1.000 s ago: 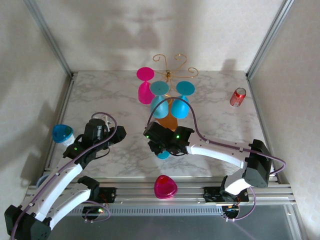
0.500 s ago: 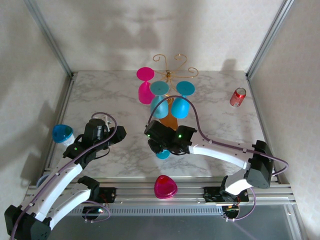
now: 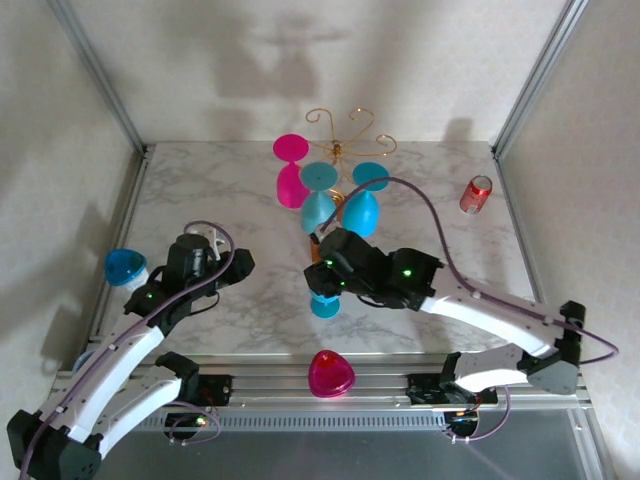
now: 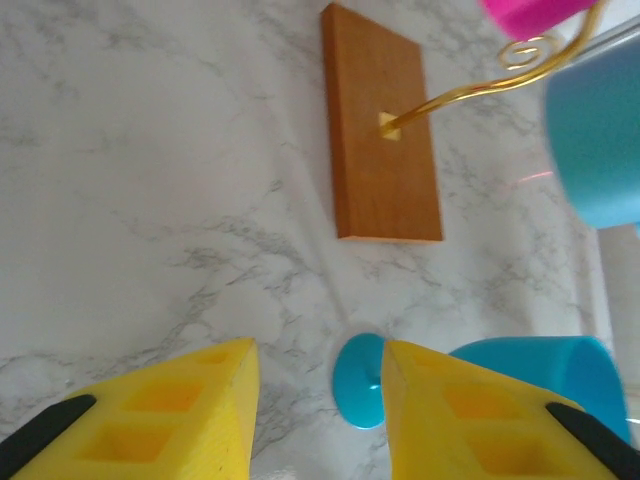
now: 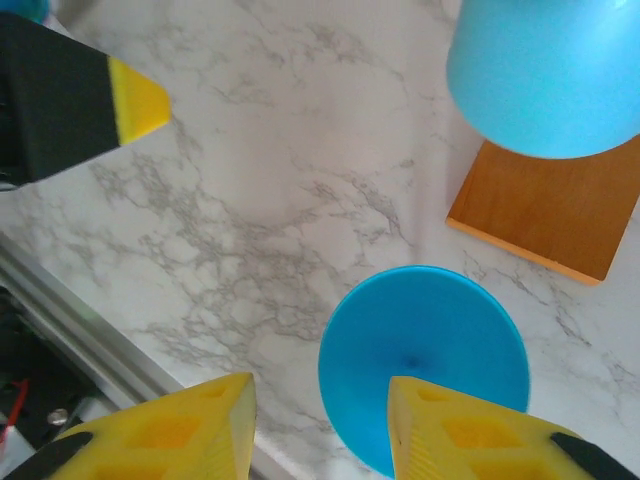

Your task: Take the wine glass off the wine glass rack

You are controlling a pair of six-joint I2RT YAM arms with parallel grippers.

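An open right gripper (image 5: 320, 388), yellow fingers (image 5: 180, 425) wide apart, squeezing nothing. Hanging high over the blue wine glass (image 5: 423, 360), above its cup.

Blue wine glass (image 3: 324, 305) off the wine glass rack (image 3: 340, 150), down on the marble table (image 3: 200, 190), just in front of the rack's wooden base (image 4: 380, 140). Round blue mouth facing up at the right wrist camera, one edge hidden behind a yellow finger. From the left wrist camera, foot (image 4: 358, 380) and cup side by side, low on the table. Standing, not lying on its side.

Rack of thin gold wire, curly arms on a stem, on the flat brown base, at the middle back of the table. Three glasses hanging upside down from the curls: a hanging pink glass (image 3: 291, 180) on the left, then a first hanging blue glass (image 3: 318, 208) and a second hanging blue glass (image 3: 362, 210) at the front.

Left gripper (image 4: 318, 350) open too, bare marble between its yellow fingers, nothing held. Off to the left of the blue wine glass, apart from it, pointing toward the rack.

Farther out: a loose pink glass (image 3: 330, 373) at the near edge by the metal rail, a loose blue glass (image 3: 125, 267) at the left edge beside the left arm, and a red can (image 3: 476, 194) at the back right, well apart from the rack.
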